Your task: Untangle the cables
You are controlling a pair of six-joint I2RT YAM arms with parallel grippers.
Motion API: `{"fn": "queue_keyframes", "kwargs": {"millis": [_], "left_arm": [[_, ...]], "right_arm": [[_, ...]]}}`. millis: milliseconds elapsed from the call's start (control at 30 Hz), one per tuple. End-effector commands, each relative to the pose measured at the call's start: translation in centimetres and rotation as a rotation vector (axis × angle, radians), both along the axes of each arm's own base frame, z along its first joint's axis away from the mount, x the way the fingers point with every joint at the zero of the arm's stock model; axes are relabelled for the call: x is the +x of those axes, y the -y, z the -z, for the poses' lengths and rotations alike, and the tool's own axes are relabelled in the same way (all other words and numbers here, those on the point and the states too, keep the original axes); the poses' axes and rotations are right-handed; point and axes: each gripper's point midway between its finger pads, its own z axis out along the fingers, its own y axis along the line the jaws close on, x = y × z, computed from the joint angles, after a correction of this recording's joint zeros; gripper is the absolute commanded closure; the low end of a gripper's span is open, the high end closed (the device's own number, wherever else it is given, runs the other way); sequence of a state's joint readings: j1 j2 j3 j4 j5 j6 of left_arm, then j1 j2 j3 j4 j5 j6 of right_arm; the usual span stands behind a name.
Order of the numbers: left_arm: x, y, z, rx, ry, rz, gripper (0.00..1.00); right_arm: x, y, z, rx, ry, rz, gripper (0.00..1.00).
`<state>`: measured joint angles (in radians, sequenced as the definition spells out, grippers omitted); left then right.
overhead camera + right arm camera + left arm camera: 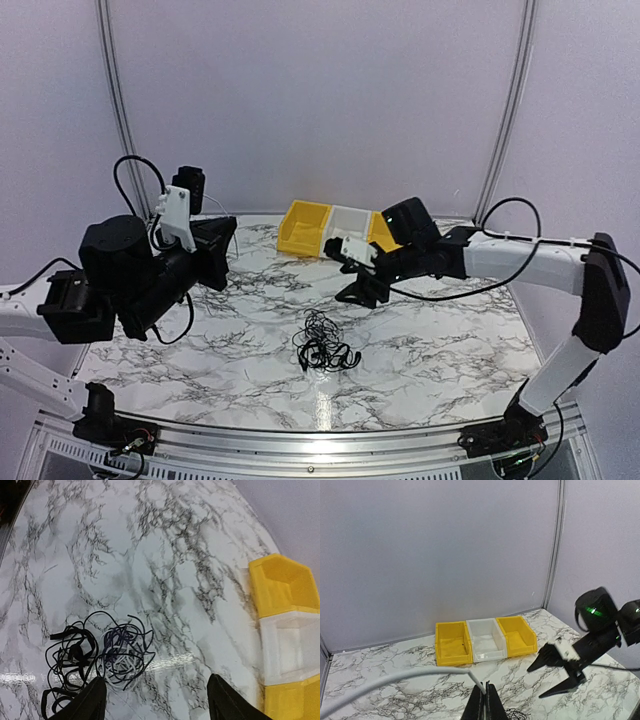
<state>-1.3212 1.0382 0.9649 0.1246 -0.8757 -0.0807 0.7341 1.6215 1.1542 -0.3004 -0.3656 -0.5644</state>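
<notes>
The cables [322, 343] lie in a loose knot of black and whitish strands [100, 652] on the marble table, near its middle. My right gripper [352, 274] hovers open above the table just behind the knot. In the right wrist view its jaws [155, 687] stand wide apart with nothing between them, and the left fingertip [92, 695] is over the knot's edge. My left gripper [215, 248] is raised at the left. In the left wrist view it [486, 687] is shut, and a white cable [420, 676] arcs in from the left and passes between its fingertips.
Three bins stand in a row at the back: yellow [303, 228], white [347, 222], yellow [383, 232]. The left wrist view shows the same bins [486, 639] and the right gripper's fingers [555, 662]. Grey curtain walls enclose the table.
</notes>
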Motion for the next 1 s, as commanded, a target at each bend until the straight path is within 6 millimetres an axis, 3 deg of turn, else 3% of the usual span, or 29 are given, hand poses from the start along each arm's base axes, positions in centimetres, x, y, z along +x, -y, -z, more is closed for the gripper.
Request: {"fn": "queue_keyframes", "kwargs": {"millis": [0, 133, 200, 333, 433, 600, 967], "left_arm": [[2.5, 0.6, 1.3, -0.053, -0.094, 0.020, 1.00], [5.6, 2.1, 3.1, -0.075, -0.175, 0.074, 1.00], [7.4, 2.9, 3.9, -0.060, -0.210, 0.086, 1.00], [11.9, 4.1, 5.5, -0.029, -0.257, 0.065, 1.00], [15.4, 4.4, 6.6, -0.006, -0.266, 0.024, 1.00], [21.5, 5.0, 7.9, -0.015, -0.284, -0.008, 1.00], [33.7, 9.3, 9.9, -0.086, -0.249, -0.001, 1.00]], "right_arm": [[-1.1, 2.8, -5.7, 0.103, 0.016, 0.023, 0.30], [-1.9, 6.4, -8.5, 0.168, 0.090, 0.084, 0.29], [-2.0, 8.5, -8.9, 0.192, 0.114, 0.126, 0.29], [-1.1, 13.4, -8.3, 0.206, 0.145, 0.276, 0.30], [-1.2, 15.5, -7.5, 0.238, 0.149, 0.329, 0.31], [-0.4, 17.3, -7.7, 0.234, 0.192, 0.379, 0.32], [0.3, 17.5, -5.3, 0.177, 0.175, 0.378, 0.34]]}}
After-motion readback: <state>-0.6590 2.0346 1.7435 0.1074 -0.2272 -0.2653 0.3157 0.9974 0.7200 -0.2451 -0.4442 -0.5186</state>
